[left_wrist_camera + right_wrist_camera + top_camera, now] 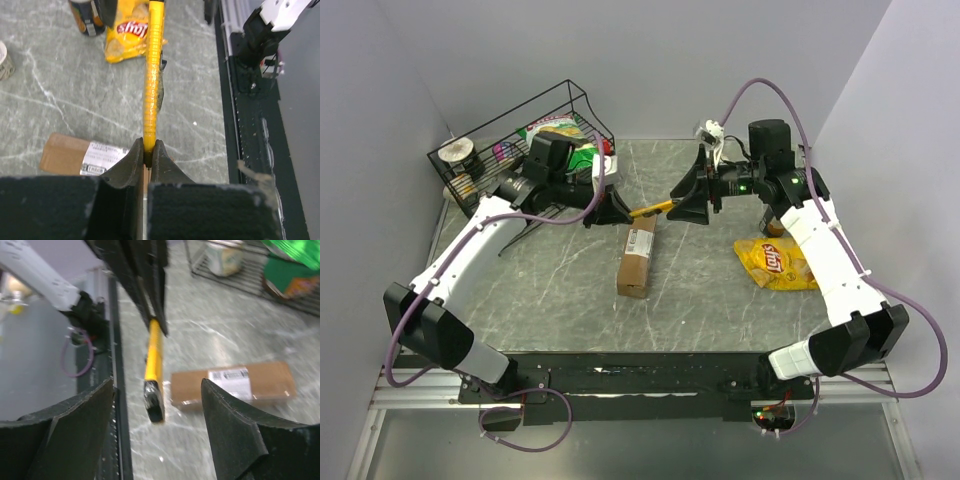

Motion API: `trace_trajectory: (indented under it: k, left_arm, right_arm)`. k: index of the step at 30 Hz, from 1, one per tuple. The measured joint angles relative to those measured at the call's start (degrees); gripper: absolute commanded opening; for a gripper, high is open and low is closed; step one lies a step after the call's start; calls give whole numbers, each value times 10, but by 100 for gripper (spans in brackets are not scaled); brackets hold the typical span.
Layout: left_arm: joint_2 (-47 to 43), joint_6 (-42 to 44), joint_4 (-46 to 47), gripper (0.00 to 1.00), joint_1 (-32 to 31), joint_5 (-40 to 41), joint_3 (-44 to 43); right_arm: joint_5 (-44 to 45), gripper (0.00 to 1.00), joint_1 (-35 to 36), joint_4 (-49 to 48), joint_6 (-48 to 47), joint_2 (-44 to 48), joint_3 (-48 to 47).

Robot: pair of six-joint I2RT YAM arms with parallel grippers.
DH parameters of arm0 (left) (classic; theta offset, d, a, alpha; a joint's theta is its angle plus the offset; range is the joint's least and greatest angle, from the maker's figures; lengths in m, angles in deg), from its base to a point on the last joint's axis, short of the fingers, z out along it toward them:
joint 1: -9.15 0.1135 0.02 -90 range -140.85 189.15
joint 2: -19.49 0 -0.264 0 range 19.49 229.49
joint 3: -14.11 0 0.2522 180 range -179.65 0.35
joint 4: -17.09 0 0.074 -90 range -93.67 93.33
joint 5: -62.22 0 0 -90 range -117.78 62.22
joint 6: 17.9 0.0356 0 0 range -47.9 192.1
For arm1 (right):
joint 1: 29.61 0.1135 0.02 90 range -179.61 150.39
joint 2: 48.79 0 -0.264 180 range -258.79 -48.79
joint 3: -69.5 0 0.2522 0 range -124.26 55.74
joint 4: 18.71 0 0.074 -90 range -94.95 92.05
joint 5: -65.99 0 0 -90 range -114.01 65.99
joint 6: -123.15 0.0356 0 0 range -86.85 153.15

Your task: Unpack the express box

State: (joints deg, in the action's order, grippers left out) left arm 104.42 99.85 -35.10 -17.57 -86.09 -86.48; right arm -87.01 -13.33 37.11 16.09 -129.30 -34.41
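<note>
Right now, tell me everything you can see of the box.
The box is long, narrow, brown cardboard with a white printed label on its top face. It lies flat on the table, midway between the arms, looking closed. No gripper touches it. The yellow tool, pinched in the left gripper, hangs near its far end.

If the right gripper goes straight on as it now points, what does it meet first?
Probably the yellow tool, its black end between the open jaws; the left gripper holds it.
</note>
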Motion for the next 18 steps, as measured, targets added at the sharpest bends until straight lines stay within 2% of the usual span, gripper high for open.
trace_trajectory:
  k: [5, 11, 18]
  left_arm:
    - [8, -11, 13, 1, 0, -17, -16]
    - [18, -35, 30, 1, 0, -28, -17]
    - [20, -65, 56, 1, 0, -38, -17]
  right_arm:
    - [-40, 71, 12, -22, 16, -2, 0]
    - [-39, 63, 40, -26, 7, -7, -2]
    - [-37, 59, 47, -41, 12, -17, -2]
